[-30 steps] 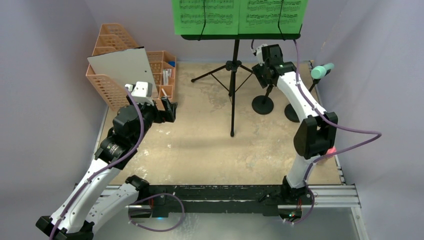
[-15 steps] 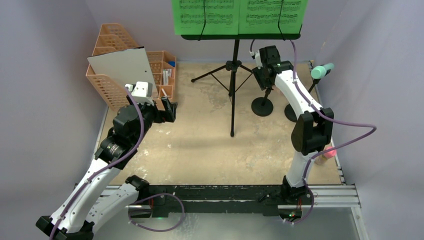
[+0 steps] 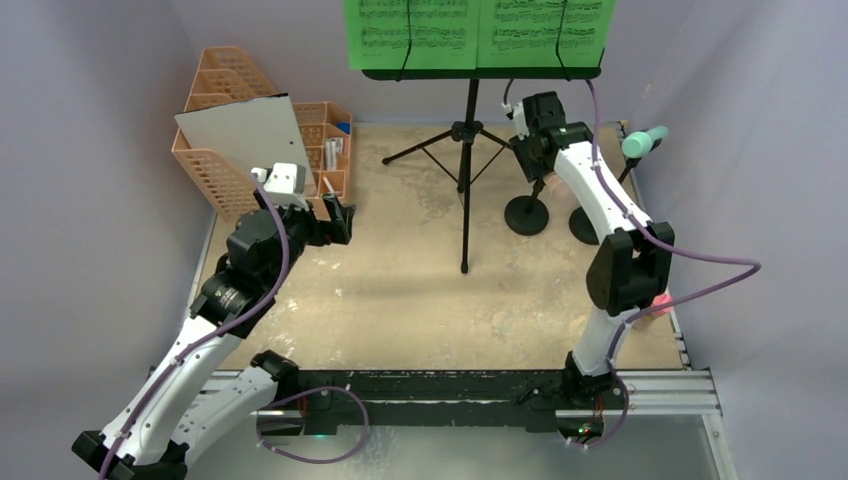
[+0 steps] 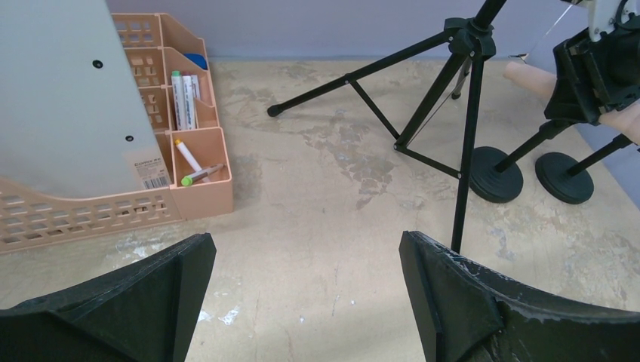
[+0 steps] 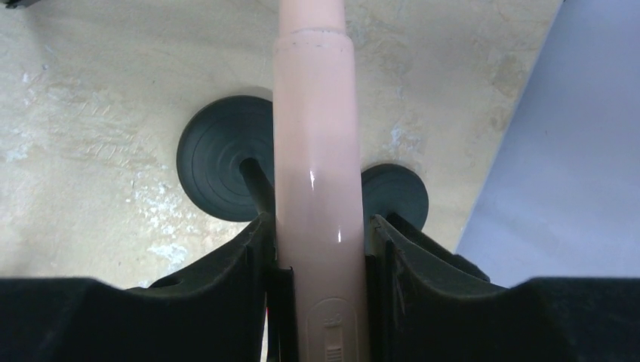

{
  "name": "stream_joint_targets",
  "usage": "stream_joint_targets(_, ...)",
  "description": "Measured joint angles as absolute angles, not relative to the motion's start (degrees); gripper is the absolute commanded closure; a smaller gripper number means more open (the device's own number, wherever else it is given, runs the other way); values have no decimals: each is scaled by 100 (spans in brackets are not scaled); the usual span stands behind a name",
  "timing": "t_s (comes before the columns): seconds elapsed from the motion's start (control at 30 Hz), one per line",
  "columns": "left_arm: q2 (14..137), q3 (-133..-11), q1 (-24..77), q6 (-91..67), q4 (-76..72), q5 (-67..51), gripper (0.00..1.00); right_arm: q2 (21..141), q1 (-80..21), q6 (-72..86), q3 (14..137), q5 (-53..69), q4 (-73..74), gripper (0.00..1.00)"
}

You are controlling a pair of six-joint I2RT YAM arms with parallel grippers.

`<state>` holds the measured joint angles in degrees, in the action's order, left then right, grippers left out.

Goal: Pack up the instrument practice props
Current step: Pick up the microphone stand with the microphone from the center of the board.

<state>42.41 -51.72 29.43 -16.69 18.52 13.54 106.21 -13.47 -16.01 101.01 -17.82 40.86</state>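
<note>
Toward the far right of the table, the pink mic (image 5: 317,151) sits on its black round-based holder (image 5: 219,166), with a second holder (image 5: 396,196) just beside it. The right claw (image 5: 321,226) has the mic between its fingers. In the right wrist view each finger lies against one side of the barrel, so the claw appears to be pinching the mic.

The mic's long axis runs straight up the middle of that view, parallel to the fingers, with its switch end nearest the palm. From the left wrist view it looks slanted rather than upright, a pink end showing on either side of the claw.

The right arm stretches forward from its base, elbow raised and wrist bent down over the holders. It is plainly the nearer arm.

The left claw (image 4: 306,240) hangs above the table with its fingers spread wide and nothing between them. It is near the orange organizer (image 4: 200,200) and well apart from the mic.

The stand (image 3: 467,180) rises between the two arms, and the mint mic (image 3: 645,142) lies further right.

The coming move is probably lifting the mic out of its holder. That pull should follow the mic's slant, or the holder may tip.
</note>
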Motion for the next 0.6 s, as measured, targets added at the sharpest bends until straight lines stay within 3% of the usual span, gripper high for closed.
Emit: stream_joint_targets(0.6, 4211, -5116, 2943, -1669, 1833, 1212, 1, 8683, -2300, -884, 9109, -1664, 4945, 100)
